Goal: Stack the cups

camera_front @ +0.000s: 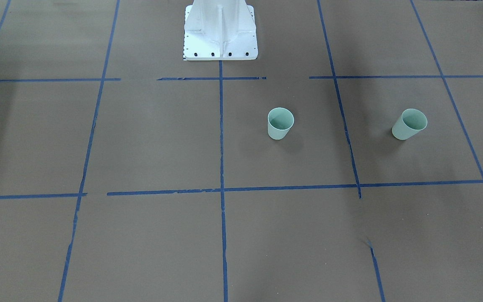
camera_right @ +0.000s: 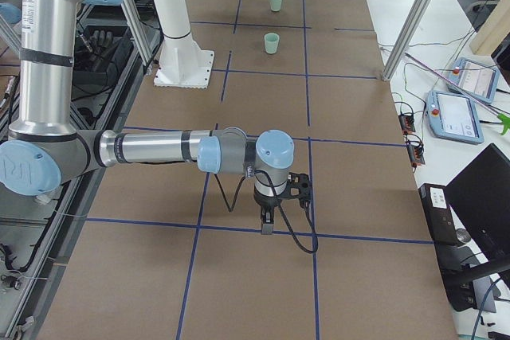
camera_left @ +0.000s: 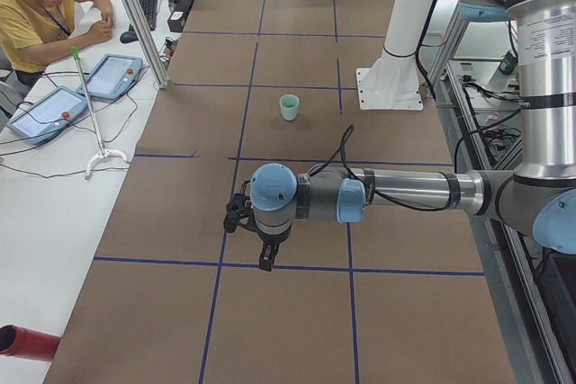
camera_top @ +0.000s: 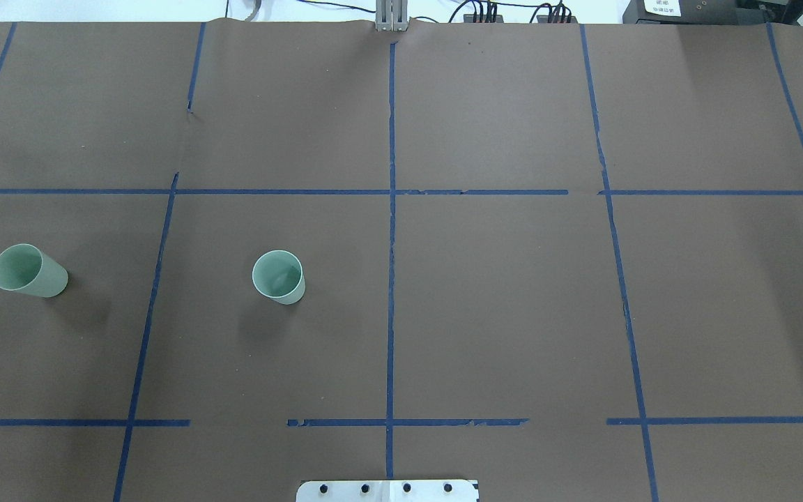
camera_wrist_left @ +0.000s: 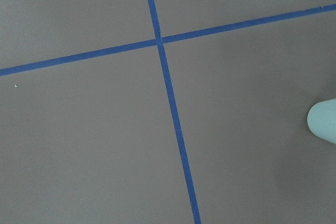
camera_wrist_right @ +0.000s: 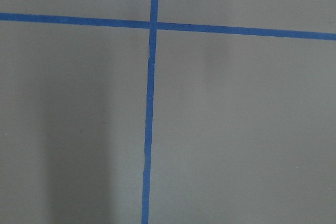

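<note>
Two pale mint-green cups stand upright and apart on the brown table, both on my left side. In the overhead view, one cup is left of the centre line and the other cup is near the left edge. They also show in the front view. The left wrist view catches one cup's edge at its right border. My left gripper shows only in the left side view and my right gripper only in the right side view, both hanging above bare table; both are open.
Blue tape lines divide the table into squares. The white robot base stands at the middle of the robot's edge. An operator sits with tablets beside the table. More tablets lie on the side bench.
</note>
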`<state>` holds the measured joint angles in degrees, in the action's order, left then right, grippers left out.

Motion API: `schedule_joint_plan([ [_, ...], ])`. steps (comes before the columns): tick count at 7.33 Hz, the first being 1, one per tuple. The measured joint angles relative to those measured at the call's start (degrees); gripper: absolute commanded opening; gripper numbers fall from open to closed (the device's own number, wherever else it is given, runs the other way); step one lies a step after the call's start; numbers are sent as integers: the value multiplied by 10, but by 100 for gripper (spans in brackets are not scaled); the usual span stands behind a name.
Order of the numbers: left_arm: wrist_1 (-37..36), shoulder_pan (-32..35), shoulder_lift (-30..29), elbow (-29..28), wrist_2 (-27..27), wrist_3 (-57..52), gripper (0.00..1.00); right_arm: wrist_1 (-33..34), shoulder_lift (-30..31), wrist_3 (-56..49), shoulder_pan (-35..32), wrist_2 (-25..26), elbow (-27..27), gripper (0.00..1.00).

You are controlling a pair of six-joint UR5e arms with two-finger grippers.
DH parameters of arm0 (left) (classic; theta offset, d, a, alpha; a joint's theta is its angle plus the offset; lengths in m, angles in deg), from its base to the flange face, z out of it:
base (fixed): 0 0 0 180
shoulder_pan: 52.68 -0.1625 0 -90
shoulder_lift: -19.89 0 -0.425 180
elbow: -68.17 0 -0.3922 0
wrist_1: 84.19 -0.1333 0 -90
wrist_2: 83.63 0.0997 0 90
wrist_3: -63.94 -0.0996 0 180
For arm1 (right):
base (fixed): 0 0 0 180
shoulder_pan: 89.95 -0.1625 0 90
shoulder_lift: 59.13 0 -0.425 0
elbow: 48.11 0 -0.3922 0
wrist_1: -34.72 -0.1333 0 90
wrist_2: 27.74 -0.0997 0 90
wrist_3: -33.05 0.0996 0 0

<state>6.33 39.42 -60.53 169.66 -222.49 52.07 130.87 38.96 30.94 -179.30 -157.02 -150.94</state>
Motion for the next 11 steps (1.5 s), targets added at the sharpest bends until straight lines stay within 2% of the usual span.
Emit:
schedule_joint_plan([
  [5, -2, -7, -11, 6, 7, 14, 100, 0, 0, 0, 0, 0, 0, 100],
  [7, 2, -49, -26, 15, 12, 54, 100, 0, 0, 0, 0, 0, 0, 100],
  [9, 56, -122, -32, 33, 14, 188, 100, 0, 0, 0, 1, 0, 0, 100],
  [11, 177, -181, -14, 34, 30, 336, 100, 0, 0, 0, 0, 0, 0, 100],
])
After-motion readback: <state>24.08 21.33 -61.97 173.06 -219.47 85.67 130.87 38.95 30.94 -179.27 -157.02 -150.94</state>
